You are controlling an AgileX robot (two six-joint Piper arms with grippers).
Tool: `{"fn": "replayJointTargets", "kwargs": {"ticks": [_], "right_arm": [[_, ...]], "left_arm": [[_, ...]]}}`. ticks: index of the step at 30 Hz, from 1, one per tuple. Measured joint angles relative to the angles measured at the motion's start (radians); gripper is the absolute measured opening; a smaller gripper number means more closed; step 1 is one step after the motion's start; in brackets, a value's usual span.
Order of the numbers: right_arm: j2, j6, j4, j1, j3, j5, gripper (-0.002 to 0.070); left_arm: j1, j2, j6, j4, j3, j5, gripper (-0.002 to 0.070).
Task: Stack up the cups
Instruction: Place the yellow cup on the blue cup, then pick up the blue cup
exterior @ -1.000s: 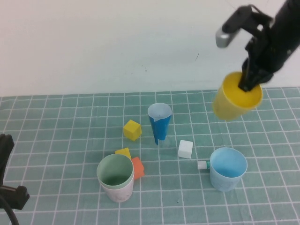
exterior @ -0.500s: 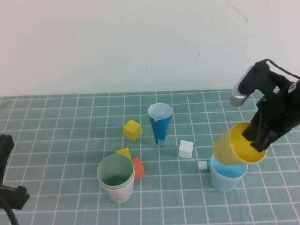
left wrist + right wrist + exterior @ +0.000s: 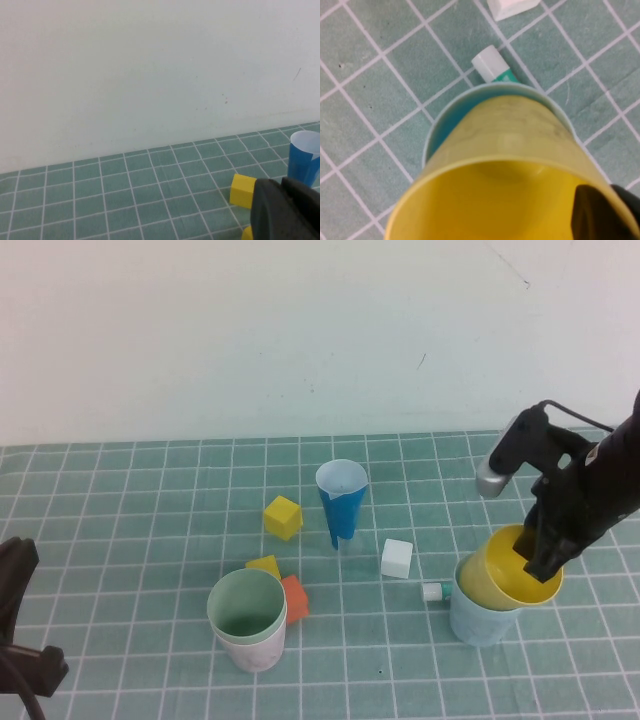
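gripping the rim of the yellow cup (image 3: 505,575), the right gripper (image 3: 540,558) holds it tilted, its base sunk into the light blue cup (image 3: 478,620); left gripper (image 3: 25,640) sits well left of that cup, fingers shut on nothing

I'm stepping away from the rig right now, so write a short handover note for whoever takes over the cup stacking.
Right tool: shut on the rim of the yellow cup, at the table's right side.
Left tool: parked at the near left edge; fingers shut, empty.
Yellow cup: tilted, its base partly inside the light blue cup, not seated or released.
Dark blue cup: upright at centre, alone.
Green cup: upright at front left, alone.
Done: first pair nearly nested.
Left: seat and release the yellow cup, then stack the dark blue and green cups. Small blocks lie between the cups.
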Motion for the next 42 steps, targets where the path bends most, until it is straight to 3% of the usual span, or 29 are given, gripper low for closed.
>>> {"fn": "replayJointTargets", "kwargs": {"ticks": [8, 18, 26, 30, 32, 35, 37, 42], "right_arm": [[0.016, -0.017, 0.035, 0.0, 0.0, -0.001, 0.0037], [0.02, -0.019, 0.098, 0.0, 0.0, -0.017, 0.029], [0.076, -0.011, 0.123, 0.0, 0.0, -0.053, 0.0322], [0.136, -0.007, 0.13, 0.0, 0.0, -0.057, 0.0316], [0.155, -0.005, 0.132, 0.0, 0.0, -0.059, 0.0279], [0.162, -0.005, 0.132, 0.0, -0.002, -0.056, 0.012], [0.162, -0.005, 0.133, 0.0, -0.02, -0.028, 0.0059], [0.131, 0.012, 0.138, 0.0, -0.134, 0.082, 0.0043]], "left_arm": [[0.0, 0.0, 0.0, 0.0, 0.0, 0.003, -0.0001], [0.0, 0.0, 0.0, 0.0, 0.0, 0.004, -0.0001], [0.0, 0.0, 0.0, 0.002, 0.0, 0.007, -0.0001], [0.0, 0.0, 0.0, 0.002, 0.0, 0.01, -0.0001], [0.0, 0.0, 0.0, 0.002, 0.0, 0.012, -0.0001], [0.0, 0.0, 0.0, 0.002, 0.0, 0.012, -0.0001], [0.0, 0.0, 0.0, 0.002, 0.0, 0.012, -0.0001], [0.0, 0.0, 0.0, 0.002, 0.0, 0.016, -0.0001]]}}
